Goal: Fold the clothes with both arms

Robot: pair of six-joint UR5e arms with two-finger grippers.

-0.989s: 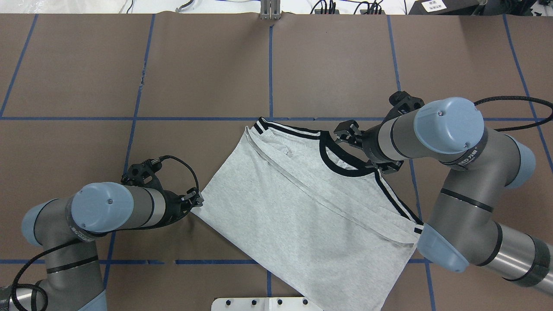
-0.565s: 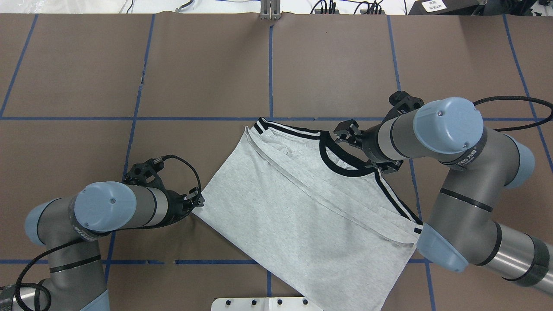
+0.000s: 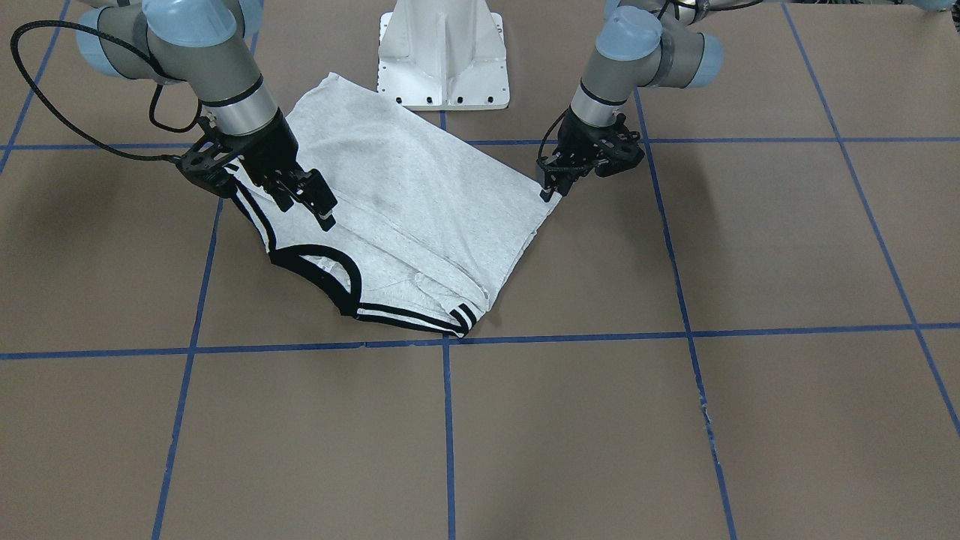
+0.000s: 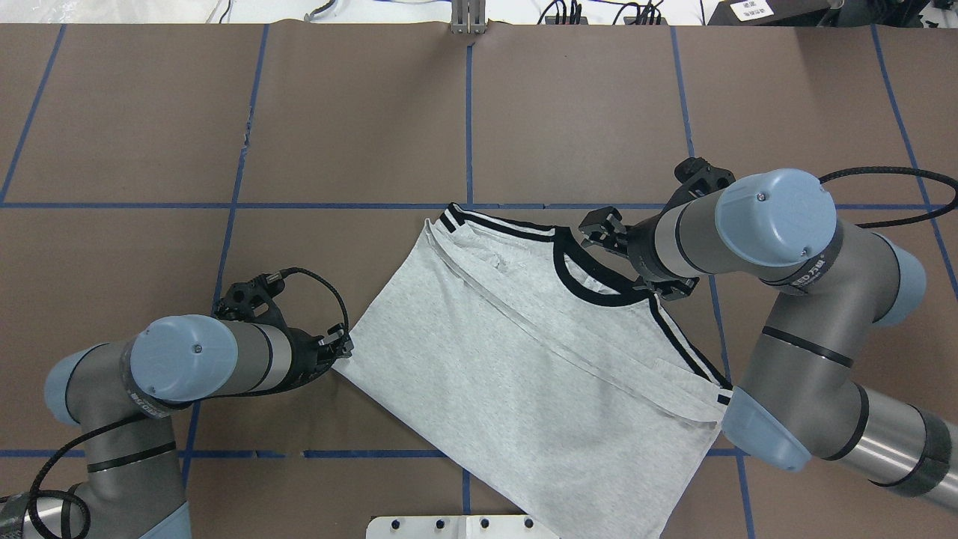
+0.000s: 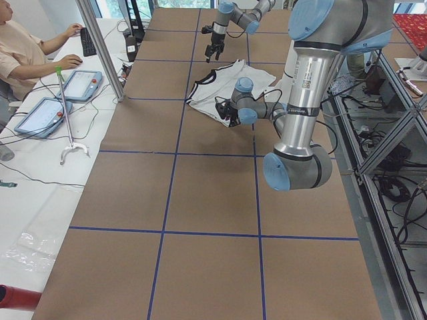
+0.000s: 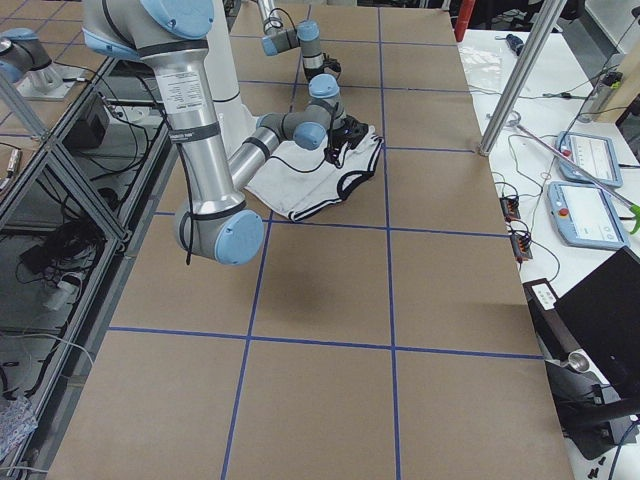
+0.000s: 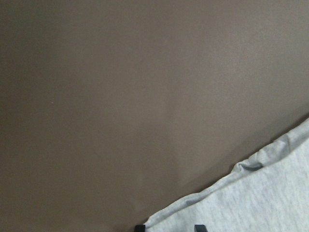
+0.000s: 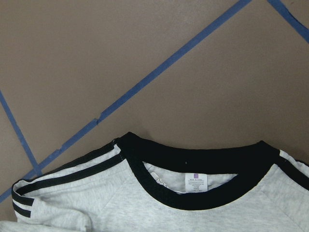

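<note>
- T-shirt (image 4: pixel 524 374), grey and partly folded over itself, lies on the table (image 4: pixel 359 112), stretching from one claw to the other.
- Left claw (image 3: pixel 550 193) sits at the shirt's hem corner, released; its fingertips (image 7: pixel 198 227) stand apart with the fabric edge between them.
- Right claw (image 3: pixel 304 202) is well above the shoulder, spread and gripping nothing.
- Black neckband (image 8: pixel 193 203) lies just beside the right claw, label showing inside.

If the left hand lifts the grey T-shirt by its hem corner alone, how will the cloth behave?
Likely floppy: the T-shirt lies flat with soft wrinkles, so it should sag and drape from the corner. Probably light, since it looks like thin knit. The folded flap may fall open, as it seems to rest only loosely on top.
</note>
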